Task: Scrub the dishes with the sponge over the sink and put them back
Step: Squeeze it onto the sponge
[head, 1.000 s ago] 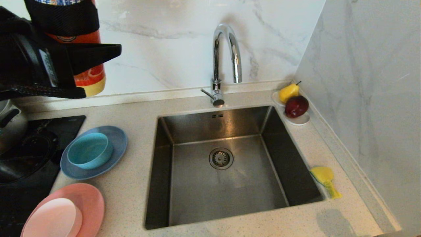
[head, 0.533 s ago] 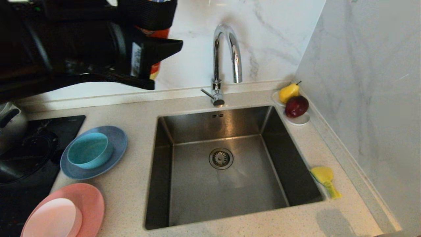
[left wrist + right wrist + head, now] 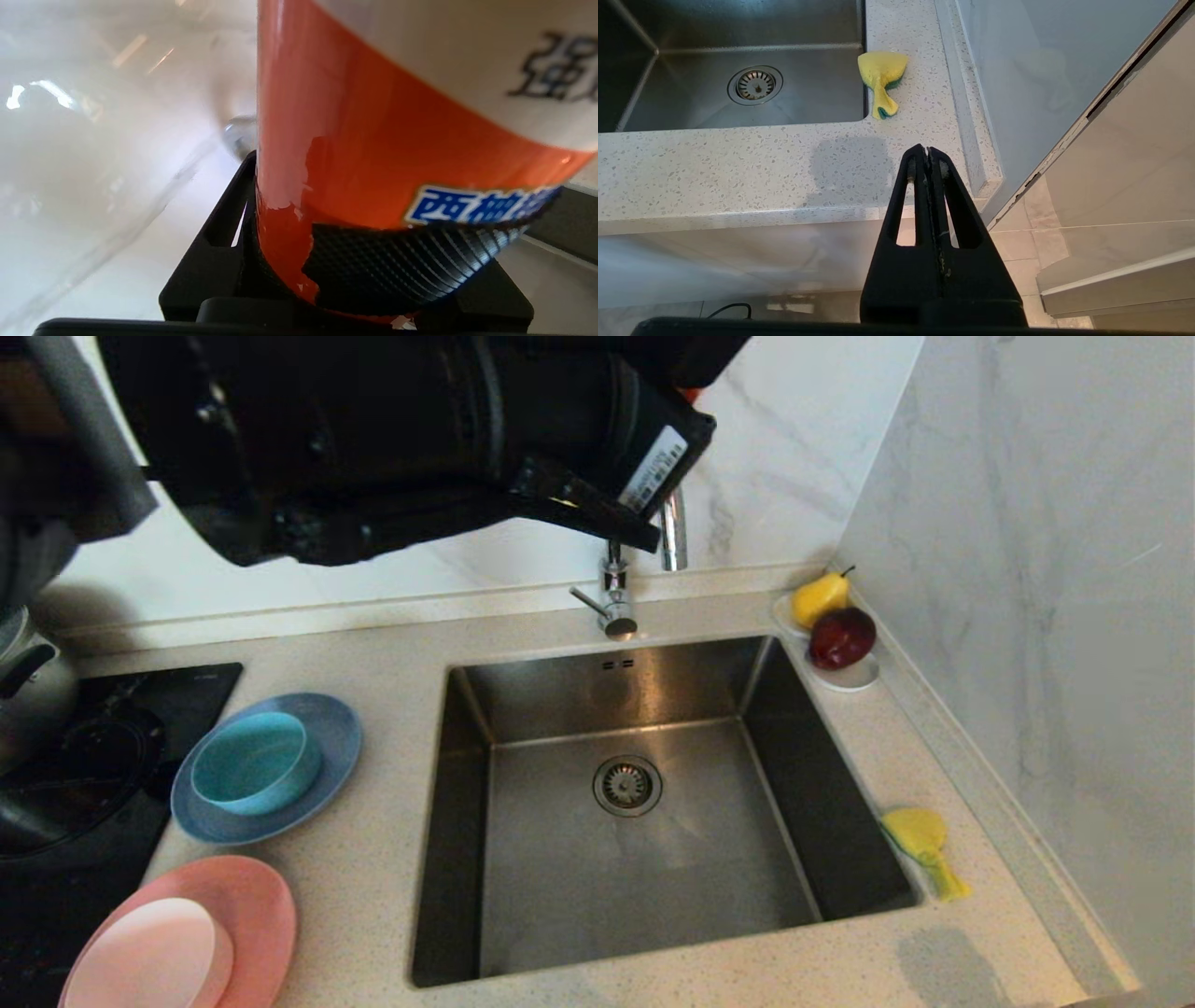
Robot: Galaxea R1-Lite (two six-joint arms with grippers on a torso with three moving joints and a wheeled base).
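L arm has swung across the top of the head view since a sec ago: was at upper left corner w/ bottle plain to see, now its black bulk spans to the faucet (image 3: 668,527), hiding the gooseneck's arch; only stem, lever and spout tip show. Dishes, sponge, fruit unmoved.

Near to far:
- R gripper (image 3: 927,151) parked low, off the counter's (image 3: 392,644) front edge, out of head view. Fingers pressed together, nothing between.
- Pink plate (image 3: 252,905) near-left on counter, cut by frame edge; pale bowl (image 3: 149,957) on it, also cut.
- Sponge (image 3: 920,845) on counter just beside sink's (image 3: 448,821) right rim, twisted/crumpled; green face barely shows.
- Sink: bare basin, drain at centre.
- Blue plate (image 3: 322,784) left of sink, teal bowl (image 3: 252,763) sitting on it.
- Pot (image 3: 33,686) on dark hob (image 3: 187,695), far left, mostly cut off.
- Small dish (image 3: 854,677) w/ pear (image 3: 820,599) + red fruit (image 3: 842,637) at back-right corner.
- L gripper (image 3: 373,284) high by the back wall, clamped round orange bottle (image 3: 355,154). In head view the bottle is nearly all hidden behind the arm, just an orange sliver. Wrist view: label fills much of the middle and right, print cut off, paint chipped near a ribbed pad (image 3: 420,270). Cap not seen.
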